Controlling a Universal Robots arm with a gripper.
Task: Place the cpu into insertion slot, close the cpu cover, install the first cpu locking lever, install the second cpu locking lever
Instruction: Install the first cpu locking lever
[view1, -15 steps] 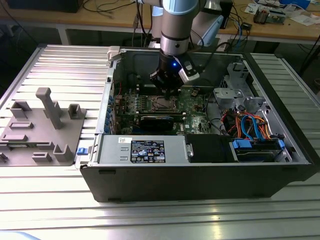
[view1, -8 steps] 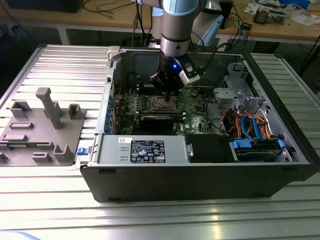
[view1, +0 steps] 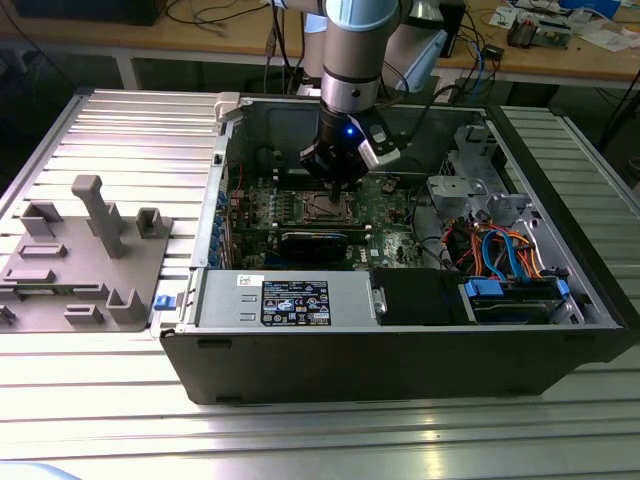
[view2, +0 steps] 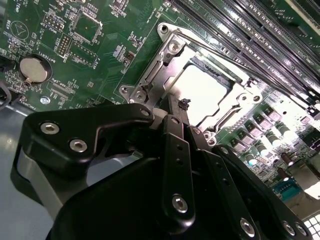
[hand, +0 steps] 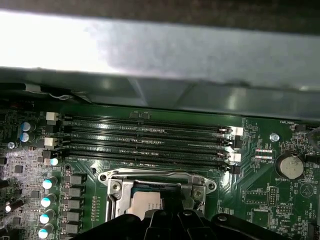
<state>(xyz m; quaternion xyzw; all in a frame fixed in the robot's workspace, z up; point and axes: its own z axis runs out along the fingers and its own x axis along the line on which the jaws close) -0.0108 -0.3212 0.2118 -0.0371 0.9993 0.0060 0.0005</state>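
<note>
My gripper (view1: 335, 178) reaches down into the open computer case, right over the insertion slot (view1: 328, 207) on the green board. In the second wrist view its black fingers (view2: 176, 145) are shut, and the gripper's tip (view2: 183, 106) rests at the edge of the socket. The cpu (view2: 202, 92) sits in the slot with its pale metal top showing; the first wrist view has the cpu (hand: 145, 205) just beyond my gripper (hand: 175, 216). The silvery cpu cover (view2: 167, 50) frames the chip. A thin metal bar (view2: 220, 50) runs along the frame beside the memory slots.
Memory slots (hand: 150, 137) lie just past the socket, then the case's grey wall (hand: 160, 55). A coin battery (view2: 35, 69) sits on the board. A black card (view1: 315, 240), the power supply (view1: 290, 300) and cabled drive bays (view1: 500, 250) crowd the case. A grey fixture tray (view1: 80, 260) lies outside.
</note>
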